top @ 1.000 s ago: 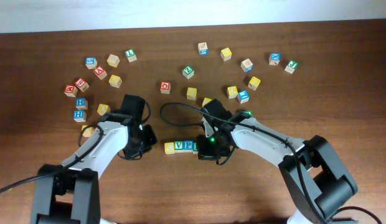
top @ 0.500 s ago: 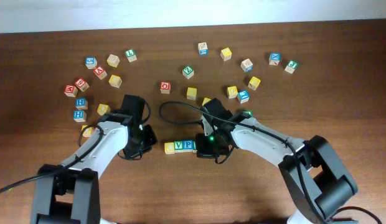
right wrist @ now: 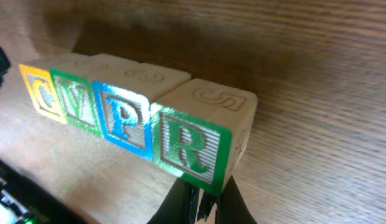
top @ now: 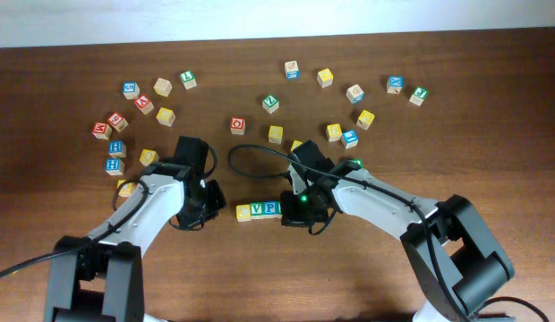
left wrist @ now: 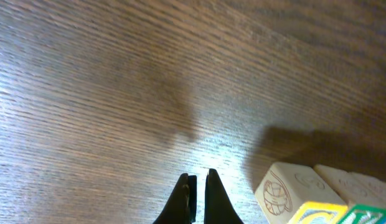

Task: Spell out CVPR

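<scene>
R cube (right wrist: pixel 193 146) hidden overhead beneath right jaws; yellow cube (left wrist: pixel 296 190), V cube (left wrist: pixel 358 186) cropped at left wrist view's edge

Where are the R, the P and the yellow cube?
R cube (right wrist: pixel 192 149): right wrist view, green lettered face.
P cube (right wrist: pixel 123 119): right wrist view, blue lettered face.
Yellow cube (right wrist: pixel 40 92): right wrist view, yellow face.

Four small wooden cubes sit touching in one straight row, running from the upper left toward the frame's centre: yellow-faced cube (right wrist: pixel 38 90), green V (right wrist: pixel 78 107), blue P (right wrist: pixel 124 121), green R (right wrist: pixel 190 149), letters upright.
</scene>
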